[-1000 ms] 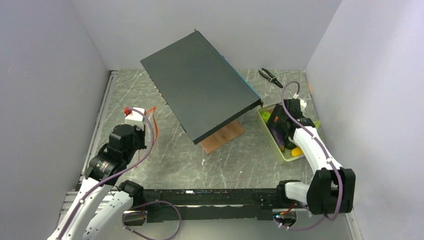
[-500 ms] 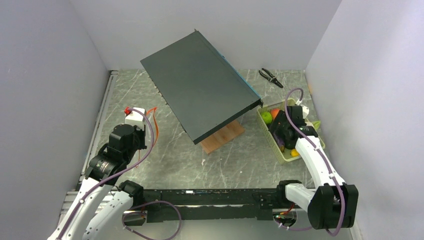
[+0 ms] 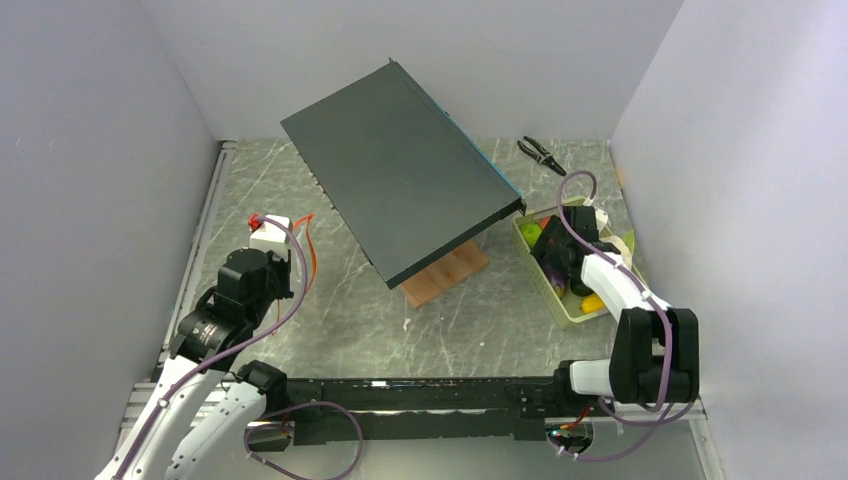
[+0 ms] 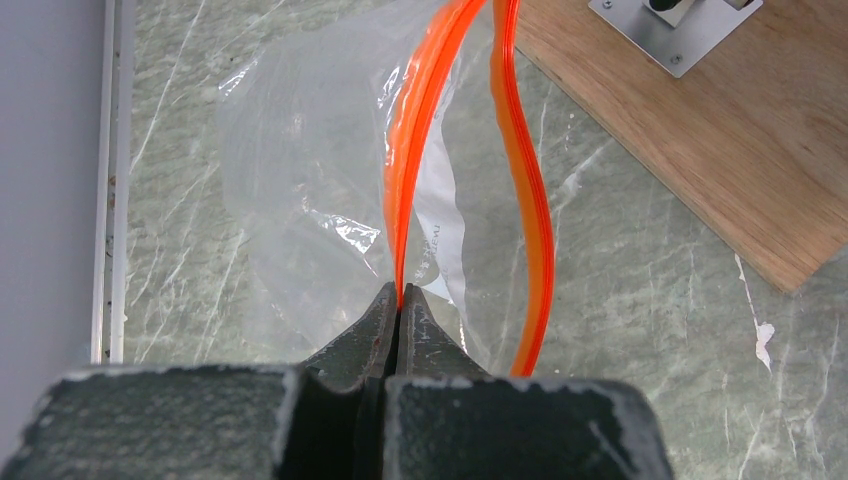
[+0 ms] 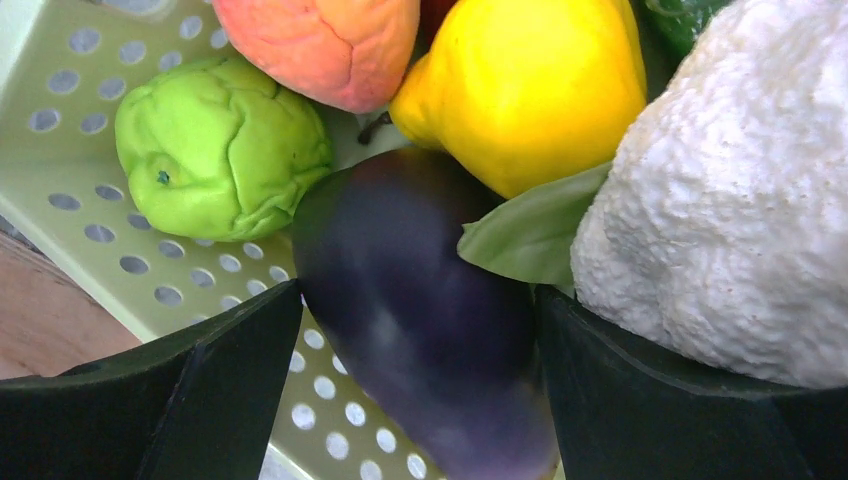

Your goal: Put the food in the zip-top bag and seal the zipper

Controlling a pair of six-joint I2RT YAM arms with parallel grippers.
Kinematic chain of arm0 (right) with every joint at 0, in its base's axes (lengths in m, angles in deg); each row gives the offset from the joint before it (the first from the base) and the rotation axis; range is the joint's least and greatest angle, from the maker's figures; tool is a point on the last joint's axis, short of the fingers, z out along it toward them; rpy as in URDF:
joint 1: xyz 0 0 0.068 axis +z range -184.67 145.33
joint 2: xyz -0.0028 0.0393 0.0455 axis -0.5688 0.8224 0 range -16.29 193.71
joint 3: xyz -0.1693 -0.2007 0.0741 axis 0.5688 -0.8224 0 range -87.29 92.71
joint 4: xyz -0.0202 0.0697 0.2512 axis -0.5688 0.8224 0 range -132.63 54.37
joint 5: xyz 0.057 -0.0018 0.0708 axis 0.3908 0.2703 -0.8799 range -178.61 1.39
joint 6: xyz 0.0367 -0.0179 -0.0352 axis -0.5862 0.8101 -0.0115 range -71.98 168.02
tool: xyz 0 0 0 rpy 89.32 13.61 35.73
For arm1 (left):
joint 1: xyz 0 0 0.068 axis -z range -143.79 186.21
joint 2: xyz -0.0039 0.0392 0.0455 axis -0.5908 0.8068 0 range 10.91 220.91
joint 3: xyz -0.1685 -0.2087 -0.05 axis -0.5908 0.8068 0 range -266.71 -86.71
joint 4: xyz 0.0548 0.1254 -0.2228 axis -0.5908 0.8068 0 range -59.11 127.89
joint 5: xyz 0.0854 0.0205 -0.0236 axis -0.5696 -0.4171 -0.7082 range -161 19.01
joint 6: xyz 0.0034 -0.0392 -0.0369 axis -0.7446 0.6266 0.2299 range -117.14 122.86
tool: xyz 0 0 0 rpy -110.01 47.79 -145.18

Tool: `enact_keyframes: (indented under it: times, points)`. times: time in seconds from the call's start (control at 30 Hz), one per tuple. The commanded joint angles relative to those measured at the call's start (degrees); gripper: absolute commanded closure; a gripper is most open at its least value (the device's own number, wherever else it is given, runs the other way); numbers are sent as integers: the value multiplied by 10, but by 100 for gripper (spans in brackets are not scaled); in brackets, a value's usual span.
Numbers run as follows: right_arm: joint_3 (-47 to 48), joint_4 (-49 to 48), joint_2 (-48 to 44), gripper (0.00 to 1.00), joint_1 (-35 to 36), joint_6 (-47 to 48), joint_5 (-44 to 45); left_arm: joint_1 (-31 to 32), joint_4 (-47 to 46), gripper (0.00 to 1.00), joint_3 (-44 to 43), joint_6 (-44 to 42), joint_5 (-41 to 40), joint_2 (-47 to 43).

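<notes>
The right fingers (image 5: 230, 380) stood wide apart astride the dark eggplant (image 5: 420, 300), not yet closed on it, having shifted about over the pale green tray (image 5: 90, 220) during the last second. The left fingers (image 4: 375, 330) stayed pinched on the zipper (image 4: 420, 130), holding the empty zip-top bag (image 4: 300, 180) open above the surface (image 4: 620, 300). A first pick looked imminent.

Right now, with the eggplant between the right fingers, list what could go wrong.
The eggplant sits between the fingers of the right gripper with the cauliflower beside one; a squeeze may catch both.
It looks smooth and could slip out.
The left gripper pinches only one zipper strip; the bag mouth gapes narrowly, so food could snag.
</notes>
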Motion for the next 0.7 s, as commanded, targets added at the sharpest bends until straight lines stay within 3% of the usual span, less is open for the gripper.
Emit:
enact_keyframes:
  times: [0.0, 0.27, 0.43, 0.67]
  points:
    - [-1, -16, 45, 12, -15, 17, -46, -2, -25, 100, 4, 1, 3, -5]
    - [0, -24, 59, 15, -16, 21, -51, -2, -25, 100, 4, 1, 4, -4]
    - [3, -25, 57, 30, -16, 30, -60, -2, -24, 100, 3, 1, 2, -3]
    - [25, 10, -25, 54, -15, 38, -58, -2, -23, 100, 2, 2, 3, 1]
